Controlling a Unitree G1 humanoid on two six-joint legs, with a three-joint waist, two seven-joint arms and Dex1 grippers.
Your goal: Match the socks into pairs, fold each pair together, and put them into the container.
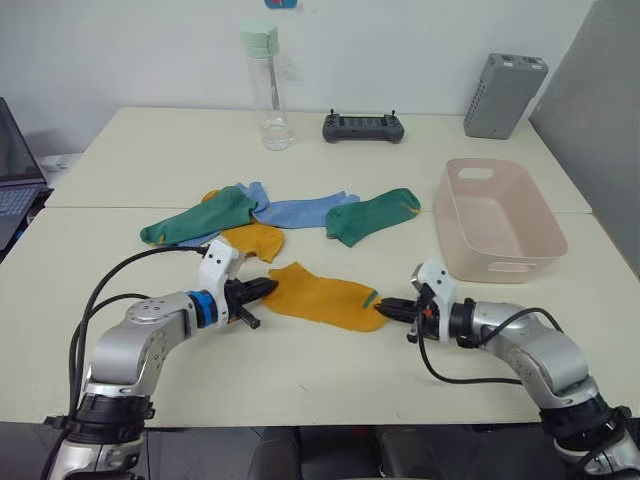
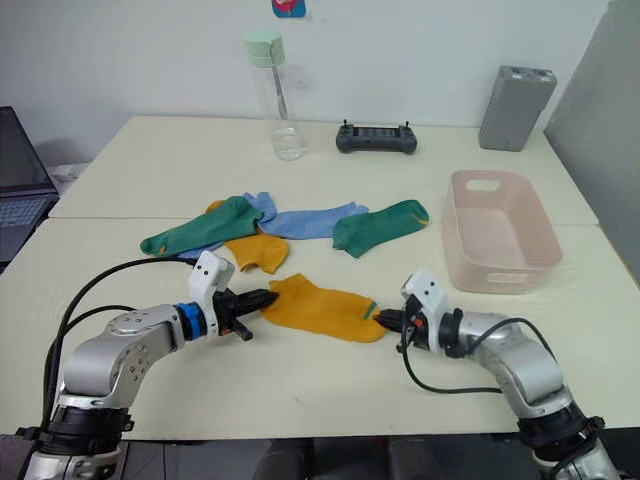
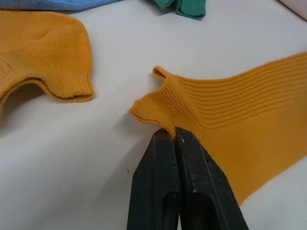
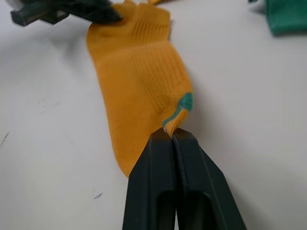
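Observation:
A mustard-yellow sock with green toe trim lies flat near the table's front, stretched between both grippers. My left gripper is shut on its cuff edge. My right gripper is shut on its toe. Behind it lie a second yellow sock, two dark green socks and two light blue socks, partly overlapping. The pale pink container stands empty to the right.
At the back of the table stand a clear bottle with a green cap, a black controller and a grey upright box. A laptop sits off the left edge.

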